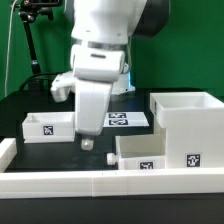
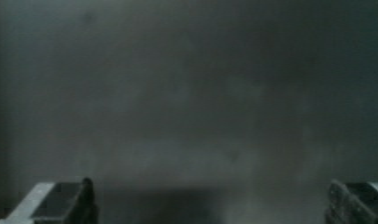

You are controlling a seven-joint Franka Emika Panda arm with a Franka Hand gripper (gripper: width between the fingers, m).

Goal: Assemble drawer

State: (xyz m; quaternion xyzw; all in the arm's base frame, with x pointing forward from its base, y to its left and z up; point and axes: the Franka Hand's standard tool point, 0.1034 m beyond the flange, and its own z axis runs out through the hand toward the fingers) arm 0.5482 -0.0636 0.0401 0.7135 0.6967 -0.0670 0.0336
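The drawer's white boxy casing (image 1: pixel 186 122) stands at the exterior view's right, open side up, with a tag on its front. One shallow tray (image 1: pixel 140 152) lies just to the left of it, its small knob (image 1: pixel 108 158) pointing to the exterior view's left. The second tray (image 1: pixel 46 126) lies at the left. My gripper (image 1: pixel 87 141) points down between the two trays, close above the black table. In the wrist view my gripper (image 2: pixel 212 205) is open, fingertips (image 2: pixel 65 200) wide apart, with only blurred dark table between them. No drawer part shows there.
The marker board (image 1: pixel 122 120) lies flat behind my gripper. A long low white wall (image 1: pixel 110 182) runs along the front of the table. A black stand (image 1: pixel 35 45) rises at the back left before a green backdrop.
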